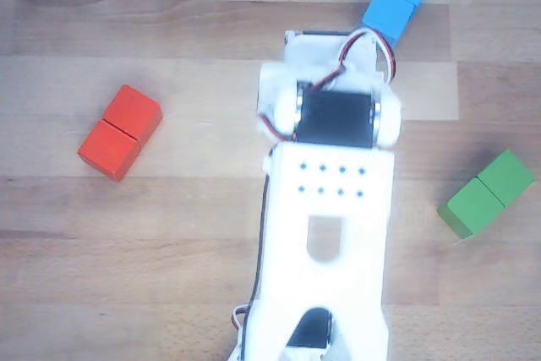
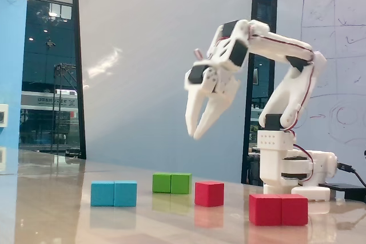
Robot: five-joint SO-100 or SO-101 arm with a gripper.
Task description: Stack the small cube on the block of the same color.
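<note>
We see the white arm point(image 2: 286, 84) raised high, its gripper point(image 2: 197, 132) hanging shut and empty over open tabletop point(image 2: 51, 210). At 4 o'clock from it sits the red double block point(image 2: 278, 209); the small red cube point(image 2: 209, 193) rests directly below, clear on all sides

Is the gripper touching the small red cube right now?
Apart. The fixed view shows the gripper hanging high in the air, jaws shut, with clear empty space between it and the small red cube on the table.
</note>
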